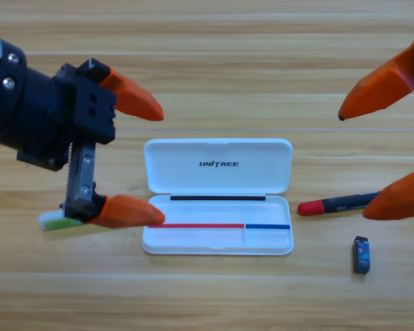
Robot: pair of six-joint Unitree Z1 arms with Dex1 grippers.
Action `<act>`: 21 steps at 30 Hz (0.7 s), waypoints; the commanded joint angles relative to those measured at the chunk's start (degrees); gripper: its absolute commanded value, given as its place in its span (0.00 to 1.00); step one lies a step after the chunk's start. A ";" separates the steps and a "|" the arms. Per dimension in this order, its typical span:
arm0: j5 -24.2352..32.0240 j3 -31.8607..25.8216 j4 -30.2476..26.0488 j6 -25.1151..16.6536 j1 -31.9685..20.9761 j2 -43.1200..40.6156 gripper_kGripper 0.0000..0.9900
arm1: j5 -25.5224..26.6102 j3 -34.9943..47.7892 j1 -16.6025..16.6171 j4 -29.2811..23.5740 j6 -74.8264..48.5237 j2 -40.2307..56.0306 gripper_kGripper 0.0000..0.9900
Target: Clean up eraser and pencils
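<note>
A pale wooden table (214, 55) with long grain lines carries a smooth white plastic case (218, 196), lid open, at its middle. The left gripper (146, 158) hovers at the table's left side, orange tapered jaws spread wide; its lower jaw covers most of the light green object (55, 221). The right gripper (372, 158), cut off at the right edge, also gapes wide, empty. The red-ended marker (334, 205) lies just right of the case, its far end hidden. The small blue-wrapped eraser (361, 254) sits nearby toward the table's near-right corner
</note>
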State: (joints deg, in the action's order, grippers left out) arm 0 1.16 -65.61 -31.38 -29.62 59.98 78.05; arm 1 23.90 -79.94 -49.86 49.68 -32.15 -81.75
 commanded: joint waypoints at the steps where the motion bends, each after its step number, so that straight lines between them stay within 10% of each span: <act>1: 0.25 -0.04 0.18 0.79 1.01 -0.79 1.00 | -0.52 1.90 -1.20 -0.99 0.69 -0.17 0.99; 12: -1.42 -0.48 -2.10 0.08 1.01 -0.35 1.00 | -3.42 2.95 2.31 -0.72 9.57 5.19 0.99; 21: -17.68 -6.99 -11.24 -6.68 -4.00 0.26 1.00 | -16.17 4.62 2.58 3.76 30.13 3.88 0.99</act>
State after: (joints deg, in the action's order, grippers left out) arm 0 -11.73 -72.29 -40.50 -32.99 60.02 78.06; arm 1 9.95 -78.78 -48.88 52.35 -8.72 -77.50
